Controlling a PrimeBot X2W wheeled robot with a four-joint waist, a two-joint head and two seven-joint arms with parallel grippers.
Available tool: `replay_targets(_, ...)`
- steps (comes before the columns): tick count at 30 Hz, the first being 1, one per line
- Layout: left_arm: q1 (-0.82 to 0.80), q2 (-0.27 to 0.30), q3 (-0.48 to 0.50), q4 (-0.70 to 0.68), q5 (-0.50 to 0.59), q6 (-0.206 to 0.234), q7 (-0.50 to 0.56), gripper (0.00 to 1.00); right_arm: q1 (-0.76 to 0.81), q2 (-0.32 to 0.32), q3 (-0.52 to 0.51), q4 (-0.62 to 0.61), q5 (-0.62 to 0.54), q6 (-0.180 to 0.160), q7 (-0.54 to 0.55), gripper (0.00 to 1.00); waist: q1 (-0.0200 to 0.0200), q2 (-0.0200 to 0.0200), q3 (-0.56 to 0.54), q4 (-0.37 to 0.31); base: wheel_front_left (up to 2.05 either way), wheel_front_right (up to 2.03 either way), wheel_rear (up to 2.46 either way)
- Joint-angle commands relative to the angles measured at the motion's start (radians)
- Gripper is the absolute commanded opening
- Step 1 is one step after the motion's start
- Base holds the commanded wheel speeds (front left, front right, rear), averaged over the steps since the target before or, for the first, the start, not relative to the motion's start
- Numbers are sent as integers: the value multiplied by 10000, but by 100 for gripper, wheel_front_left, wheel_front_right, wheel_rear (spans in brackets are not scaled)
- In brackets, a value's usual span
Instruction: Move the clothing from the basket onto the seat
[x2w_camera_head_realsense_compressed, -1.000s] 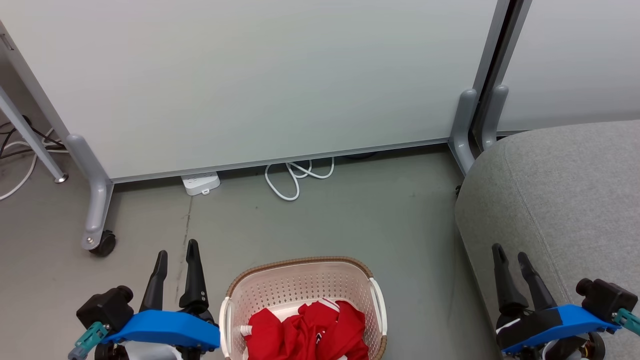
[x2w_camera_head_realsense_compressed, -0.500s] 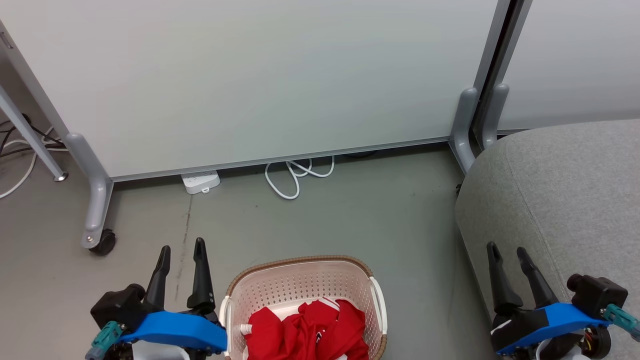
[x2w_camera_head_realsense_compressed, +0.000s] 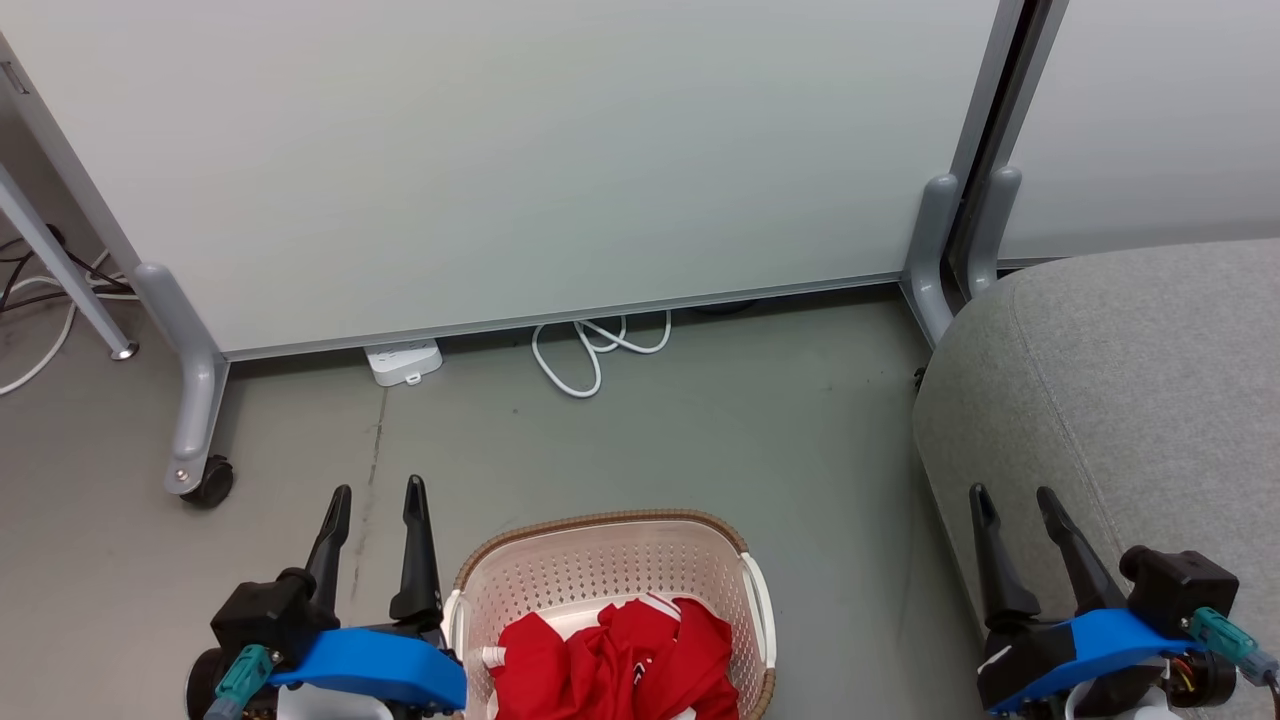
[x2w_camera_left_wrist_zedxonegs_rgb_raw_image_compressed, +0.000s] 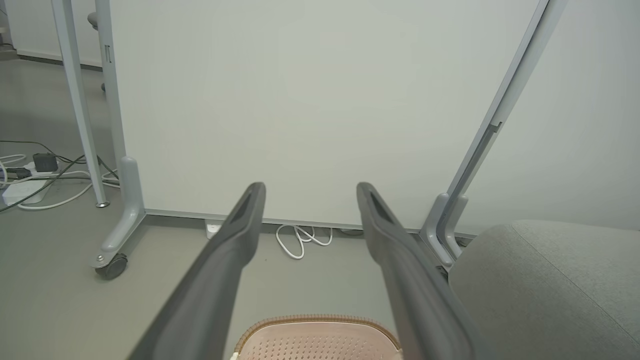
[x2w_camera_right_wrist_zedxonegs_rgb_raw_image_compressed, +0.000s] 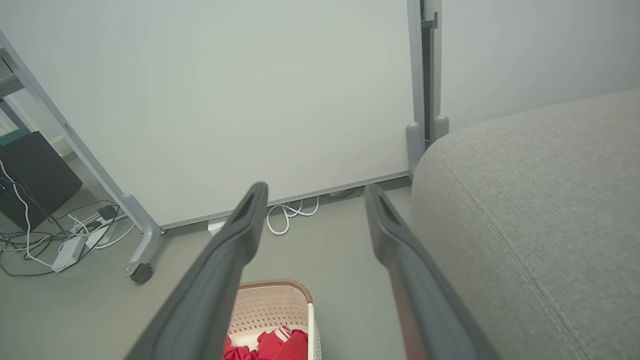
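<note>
Clothing in the basket, both grippers wide and empty.
Grey seat (x2w_camera_head_realsense_compressed: 1130, 400) stands at right; the basket (x2w_camera_head_realsense_compressed: 600, 522) sits on the floor (x2w_camera_head_realsense_compressed: 700, 430) apart from its left edge, red clothing (x2w_camera_head_realsense_compressed: 610, 665) heaped inside. Left gripper (x2w_camera_head_realsense_compressed: 378, 490) hangs just left of the basket, right gripper (x2w_camera_head_realsense_compressed: 1010, 490) at the seat's left edge, fingers released.

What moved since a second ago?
Both dark two-fingered grippers drifted inward: the left gripper toward the cream perforated plastic basket, the right gripper leftward, near the grey fabric seat. Both are open, holding nothing. Basket, red clothing and seat stayed put.
</note>
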Motion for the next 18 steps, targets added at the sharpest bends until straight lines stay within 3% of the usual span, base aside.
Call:
replay_targets(1, -79, 41, -50, 34, 227, 40, -99, 100, -85, -78, 27, -85, -260, 19, -102, 100, 0, -1, 3, 1, 0, 0, 0)
replay_targets(18, -139, 43, -219, 480, 1086, 145, -386, 100, -51, -84, 29, -19, -1451, 22, -311, 100, 0, -1, -38, 47, 0, 0, 0)
